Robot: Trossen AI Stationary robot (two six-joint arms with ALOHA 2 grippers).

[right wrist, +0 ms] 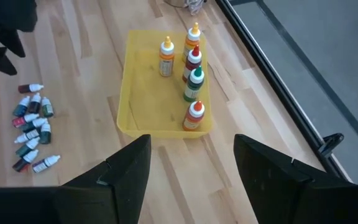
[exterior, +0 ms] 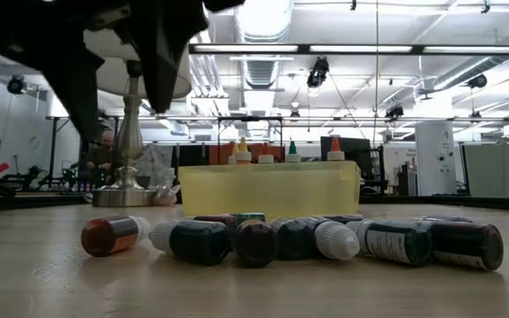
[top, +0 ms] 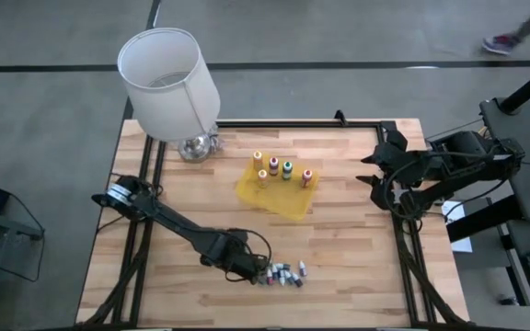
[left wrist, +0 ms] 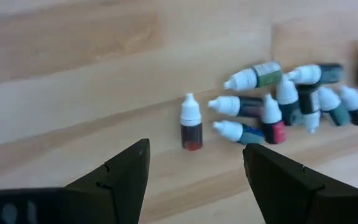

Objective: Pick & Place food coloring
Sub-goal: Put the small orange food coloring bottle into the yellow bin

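Several small food coloring vials (top: 283, 273) lie on their sides in a loose heap near the table's front edge. One red vial (left wrist: 191, 121) lies a little apart from the heap (left wrist: 291, 102). My left gripper (left wrist: 194, 163) hangs open just above the table beside this heap, pointing steeply down, with the red vial just beyond its fingertips. Several larger squeeze bottles (top: 274, 167) stand upright in the yellow tray (top: 288, 204) at mid-table. My right gripper (right wrist: 191, 155) waits open, raised over the table's right edge (top: 375, 170).
A lamp with a white shade (top: 168, 83) stands on its metal base (top: 198, 145) at the far left. Black frame rails (top: 403, 239) run along the table's sides. Bare wood lies between the tray (right wrist: 166, 87) and the vials (right wrist: 33, 127).
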